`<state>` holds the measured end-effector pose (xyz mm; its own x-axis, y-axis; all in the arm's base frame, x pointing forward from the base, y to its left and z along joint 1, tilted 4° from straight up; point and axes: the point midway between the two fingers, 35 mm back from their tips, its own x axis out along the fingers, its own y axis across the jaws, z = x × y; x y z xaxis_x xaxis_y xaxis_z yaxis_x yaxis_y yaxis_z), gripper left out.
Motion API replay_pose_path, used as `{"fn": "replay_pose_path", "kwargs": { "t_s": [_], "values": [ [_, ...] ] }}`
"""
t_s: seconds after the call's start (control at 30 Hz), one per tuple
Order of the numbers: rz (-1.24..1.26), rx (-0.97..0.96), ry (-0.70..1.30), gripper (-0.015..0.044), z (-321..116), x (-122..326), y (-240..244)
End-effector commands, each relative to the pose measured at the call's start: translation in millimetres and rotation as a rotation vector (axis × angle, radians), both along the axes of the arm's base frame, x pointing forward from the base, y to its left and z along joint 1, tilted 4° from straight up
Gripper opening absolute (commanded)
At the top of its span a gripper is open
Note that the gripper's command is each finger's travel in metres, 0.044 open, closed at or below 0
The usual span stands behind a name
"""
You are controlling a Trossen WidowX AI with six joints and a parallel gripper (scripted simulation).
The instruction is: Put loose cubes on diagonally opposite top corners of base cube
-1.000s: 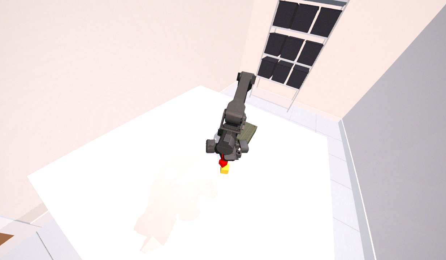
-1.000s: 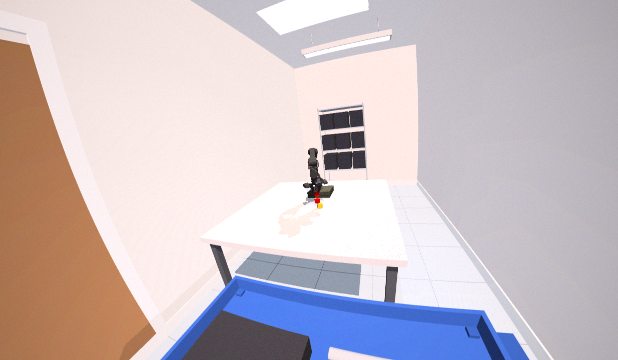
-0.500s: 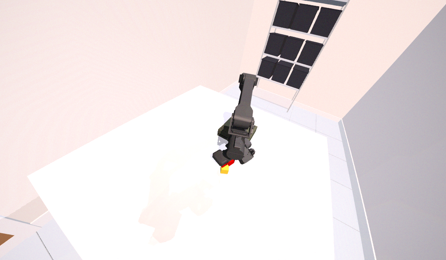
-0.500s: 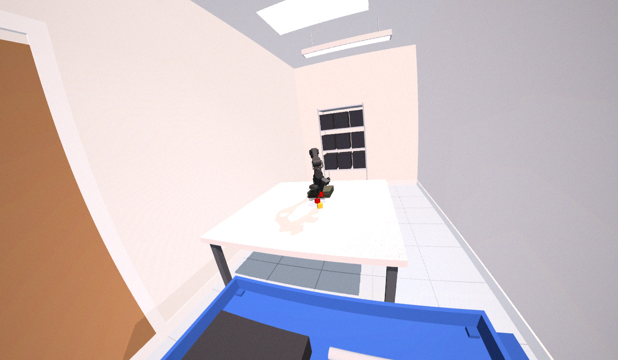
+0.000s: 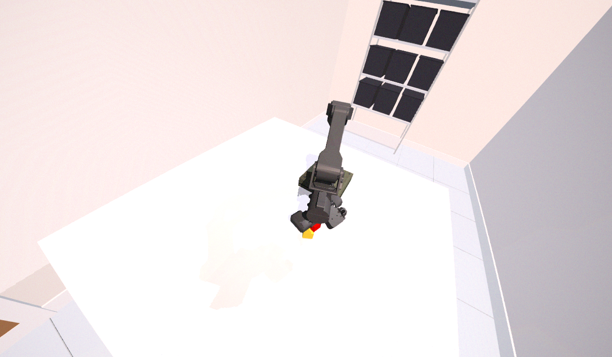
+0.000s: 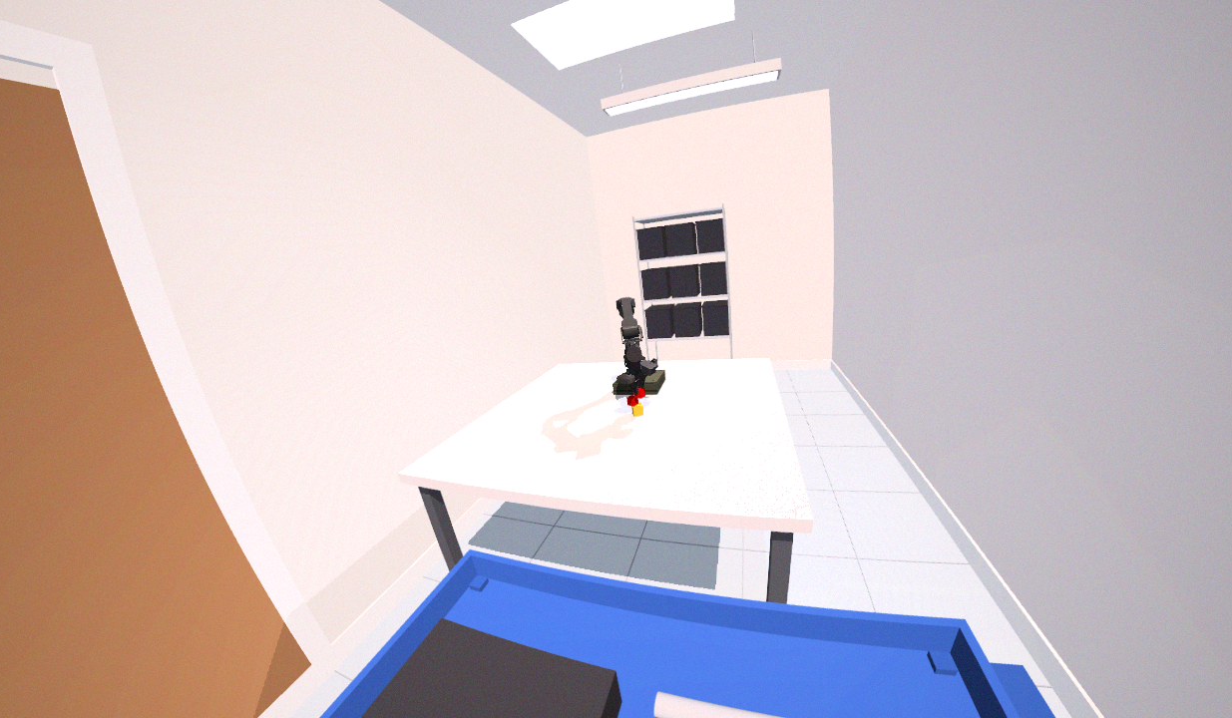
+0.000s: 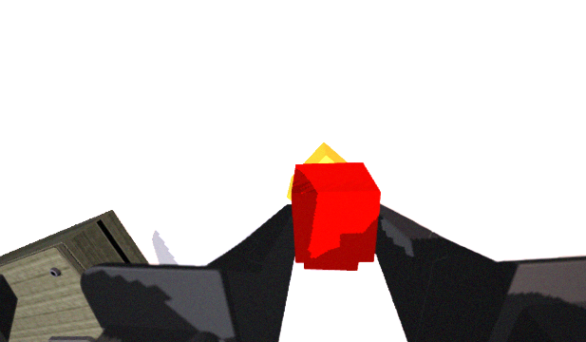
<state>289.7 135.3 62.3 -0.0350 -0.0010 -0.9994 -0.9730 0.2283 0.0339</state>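
Note:
The yellow base cube [image 5: 307,234] [image 6: 637,410] stands on the table and is mostly hidden behind red in the wrist view, where its corner [image 7: 324,149] shows. One red cube [image 6: 632,401] appears to rest on its far-left part in the exterior view; in the top view a gripper finger hides it. My gripper [image 5: 316,227] [image 6: 639,391] [image 7: 331,212] is shut on the other red cube [image 5: 315,227] [image 6: 640,393] [image 7: 345,211]. That cube is close to the base cube, on the robot's side. Its height above the base and any gap between the red cubes cannot be told.
The arm's wooden mount [image 5: 346,179] [image 6: 655,381] [image 7: 41,290] is close behind the gripper on the white table [image 5: 378,275] [image 6: 691,473]. A shelf rack with dark bins [image 5: 390,62] [image 6: 682,281] stands beyond the table. A blue tray [image 6: 726,656] is in the foreground of the exterior view.

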Motion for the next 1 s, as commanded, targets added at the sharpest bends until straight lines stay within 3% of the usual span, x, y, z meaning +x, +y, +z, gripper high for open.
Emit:
{"fn": "replay_pose_path", "kwargs": {
  "t_s": [0.0,0.97],
  "values": [
    [-0.015,0.012,0.005,0.0105,-6.1,-1.2,-0.6],
    [0.043,-0.030,-0.007,0.0105,-35.2,-1.1,0.7]
  ]
}}
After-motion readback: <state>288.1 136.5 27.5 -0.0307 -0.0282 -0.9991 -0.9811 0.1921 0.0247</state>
